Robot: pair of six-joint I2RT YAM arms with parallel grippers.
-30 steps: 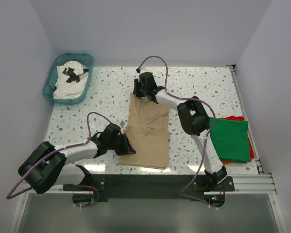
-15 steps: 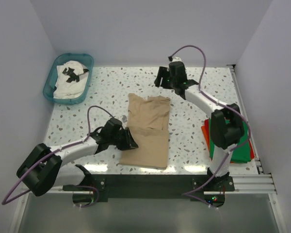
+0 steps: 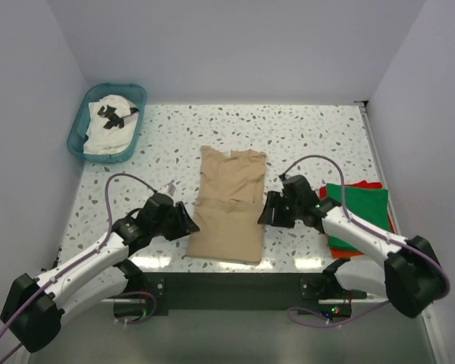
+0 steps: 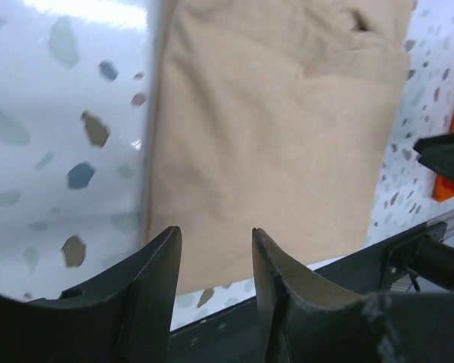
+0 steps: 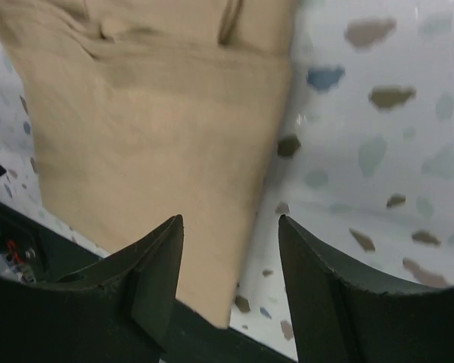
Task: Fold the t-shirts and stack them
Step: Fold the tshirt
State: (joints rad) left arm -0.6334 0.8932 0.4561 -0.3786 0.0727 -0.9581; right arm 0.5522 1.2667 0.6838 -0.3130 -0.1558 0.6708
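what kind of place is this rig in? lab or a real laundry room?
Probably a lab test cell: plain white walls box in a speckled table, left arm and right arm bolted at its near edge, a tan shirt laid out between them.

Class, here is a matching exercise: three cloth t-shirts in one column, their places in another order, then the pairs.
1. tan cloth t-shirt
2. green cloth t-shirt
3. white cloth t-shirt with black print

A. in the teal plastic basket
B. on the red-orange cloth t-shirt
C. spread mid-way across the speckled table

Pairs: 1-C, 2-B, 3-A
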